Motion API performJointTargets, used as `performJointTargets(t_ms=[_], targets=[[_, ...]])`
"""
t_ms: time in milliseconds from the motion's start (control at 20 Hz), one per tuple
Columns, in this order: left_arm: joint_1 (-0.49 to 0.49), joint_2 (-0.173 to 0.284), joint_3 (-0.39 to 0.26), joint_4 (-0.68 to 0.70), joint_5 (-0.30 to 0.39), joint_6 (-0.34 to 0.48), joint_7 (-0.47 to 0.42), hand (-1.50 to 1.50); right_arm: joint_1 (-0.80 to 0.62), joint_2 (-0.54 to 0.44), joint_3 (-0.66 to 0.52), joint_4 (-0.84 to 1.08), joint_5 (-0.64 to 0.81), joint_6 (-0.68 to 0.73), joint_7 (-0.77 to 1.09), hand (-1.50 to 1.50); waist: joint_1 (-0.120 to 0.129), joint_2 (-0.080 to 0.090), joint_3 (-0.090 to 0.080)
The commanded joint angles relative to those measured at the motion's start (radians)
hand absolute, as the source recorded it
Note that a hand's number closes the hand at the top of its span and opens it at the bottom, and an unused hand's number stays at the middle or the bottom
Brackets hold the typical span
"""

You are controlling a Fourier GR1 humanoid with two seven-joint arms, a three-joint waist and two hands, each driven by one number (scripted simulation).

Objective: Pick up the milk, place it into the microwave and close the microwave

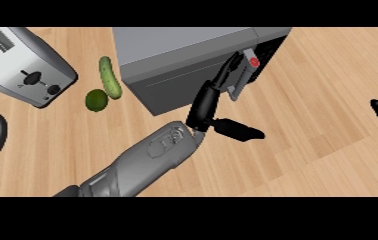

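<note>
Closing step in hand, by the look of it: microwave [193,64], a grey box just above and left of the left hand [209,101], with its front facing me. Next move likely calls for making sure the door [238,75] is fully shut. Door flush with the box, its grey handle, red dot on it, touching the straight fingers; thumb stuck out to the right, nothing gripped. Milk not visible, possibly inside. Right hand [374,106] only a sliver far right; fingers impossible to tell.
</note>
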Motion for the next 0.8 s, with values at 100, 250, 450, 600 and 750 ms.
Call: performJointTargets(t_ms=[100, 250, 450, 600, 750], targets=[[-0.058, -0.008, 0.013, 0.050, 0.051, 0.022, -0.022, -1.50, -0.034, -0.034, -0.009, 0.009, -0.035, 0.005, 0.028, -1.50, -0.022, 0.008, 0.001], [-0.064, -0.008, 0.006, 0.063, 0.069, 0.021, -0.037, -1.50, -0.050, -0.048, -0.015, 0.008, -0.054, -0.001, 0.044, -1.50, -0.029, 0.009, 0.000], [-0.070, -0.008, -0.001, 0.071, 0.093, 0.032, -0.061, -1.50, -0.065, -0.066, -0.031, 0.024, -0.071, -0.006, 0.055, -1.50, -0.041, 0.010, 0.002], [-0.081, -0.008, -0.001, 0.081, 0.110, 0.032, -0.077, -1.50, -0.070, -0.074, -0.031, 0.023, -0.083, -0.006, 0.066, -1.50, -0.043, 0.008, 0.002], [-0.080, -0.008, -0.008, 0.088, 0.131, 0.039, -0.088, -1.50, -0.079, -0.080, -0.030, 0.025, -0.102, -0.003, 0.074, -1.50, -0.048, 0.006, 0.002]])
